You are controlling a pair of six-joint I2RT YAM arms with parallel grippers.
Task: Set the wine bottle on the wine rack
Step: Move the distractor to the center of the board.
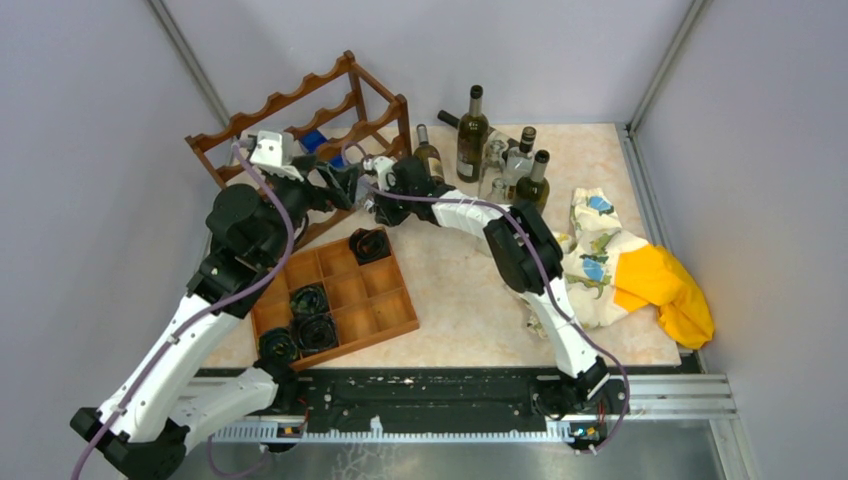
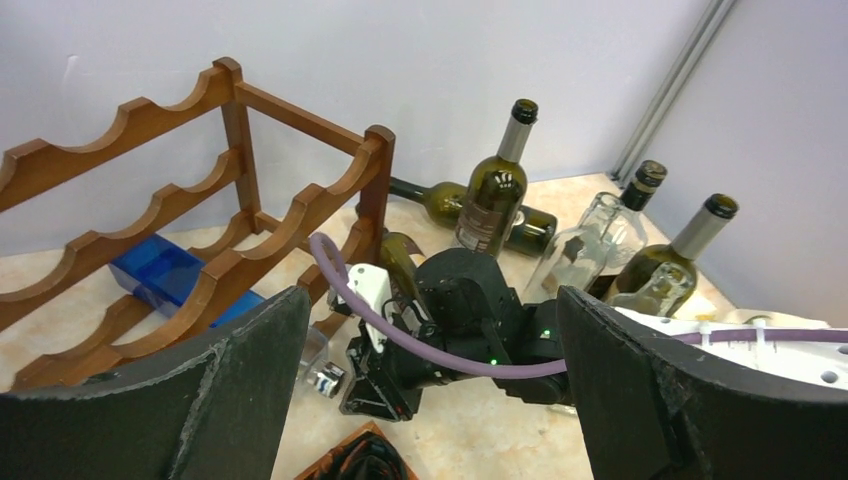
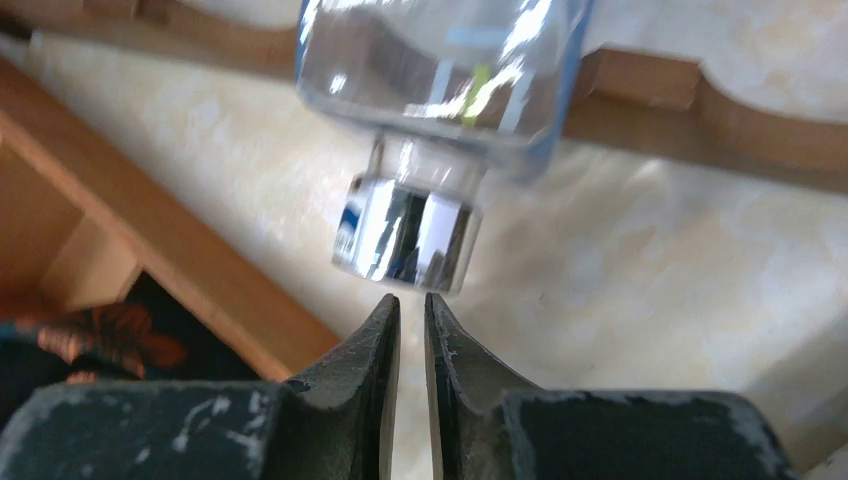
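Note:
The dark reddish-brown wine rack (image 1: 300, 105) stands at the back left and also shows in the left wrist view (image 2: 300, 215). A clear glass bottle (image 3: 440, 70) with a silver cap (image 3: 405, 235) lies on the table at the rack's foot, its body between the low rails and its cap (image 2: 325, 378) pointing at the tray. My right gripper (image 3: 412, 300) is shut and empty, its tips just short of the cap; it also shows in the top view (image 1: 372, 205). My left gripper (image 2: 430, 300) is wide open and empty, above and behind the right wrist (image 1: 345, 185).
A blue box (image 2: 165, 275) lies inside the rack. Several dark and clear bottles (image 1: 472, 125) stand at the back, and one (image 2: 450, 200) lies flat. An orange-brown compartment tray (image 1: 385, 322) holds black items. A patterned and yellow cloth (image 1: 620, 265) lies at the right.

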